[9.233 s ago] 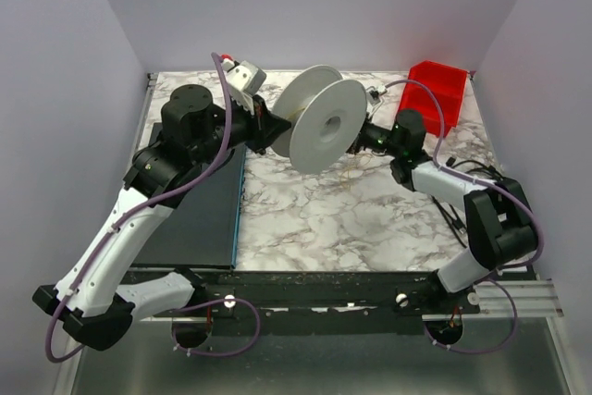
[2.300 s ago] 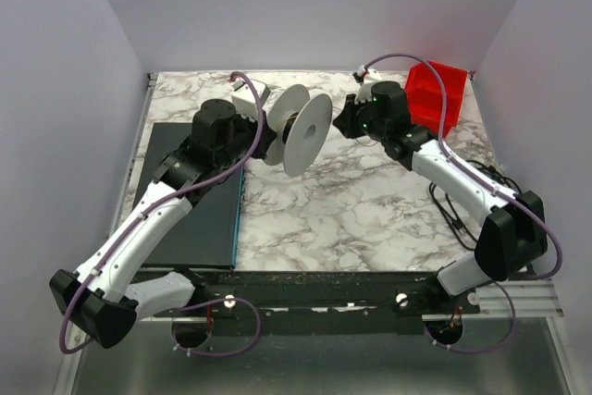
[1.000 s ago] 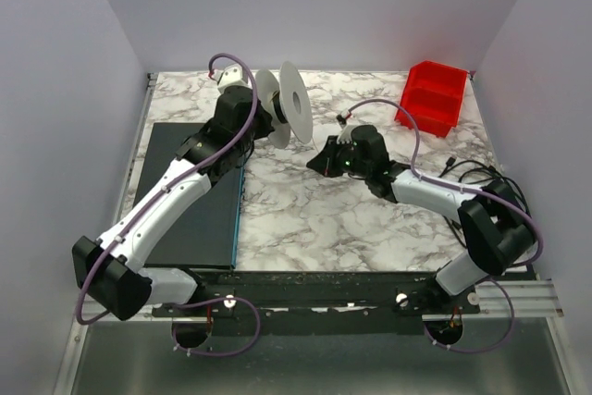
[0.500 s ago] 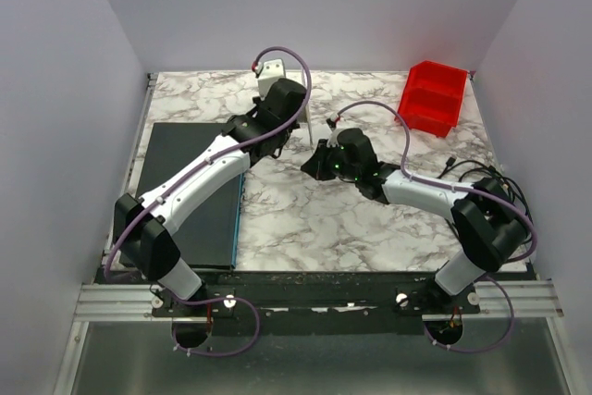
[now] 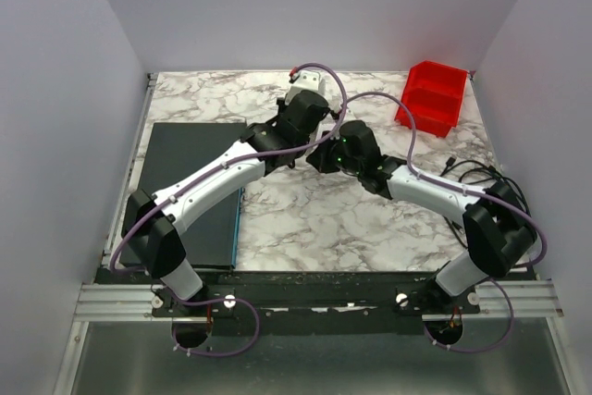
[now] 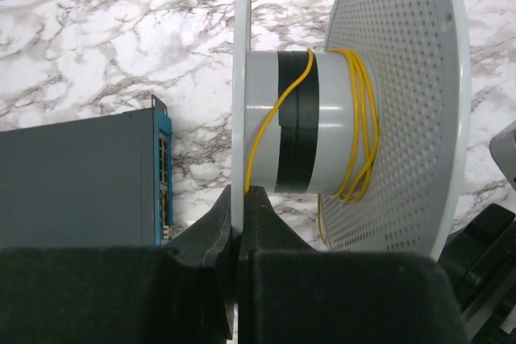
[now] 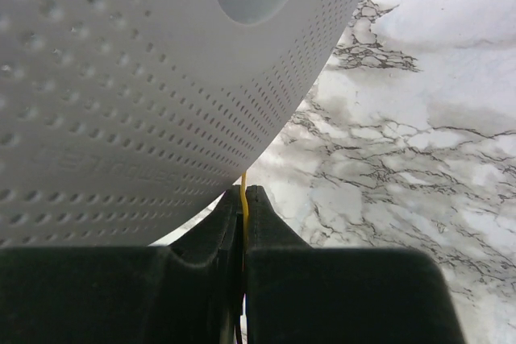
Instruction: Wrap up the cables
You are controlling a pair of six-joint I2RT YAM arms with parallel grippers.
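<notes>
Marble worktop (image 5: 305, 219). A flat dark grey box (image 5: 190, 182) with a teal edge lies along the left edge. The left arm (image 5: 217, 173) crosses over the box toward the far middle of the worktop.

In the left wrist view, the left fingers (image 6: 214, 227) are closed, clamping the thin rim of one flange of a white spool (image 6: 403, 78). The spool is on edge and off the worktop. Both flanges are upright and the right one is perforated. The hub is grey with a black band.

The yellow cable (image 6: 359, 118) has a few loose turns around the hub, bunched close to the perforated flange. One strand runs diagonally across the black band down to the gripped flange, just beside the fingertips. A short bit hangs below the hub.

In the top view the spool is mostly hidden, because the two wrists meet over the far middle of the worktop.

In the right wrist view, the right fingers (image 7: 266, 223) are pressed together on a strand of the yellow cable, which sticks up between the tips. They sit just under the rim of the perforated flange. I cannot tell whether they touch it.

The right arm (image 5: 435, 191) comes in from the near right corner. A red bin (image 5: 430, 99) sits at the far right corner. Black cords (image 5: 467, 171) are bunched by the right edge.
</notes>
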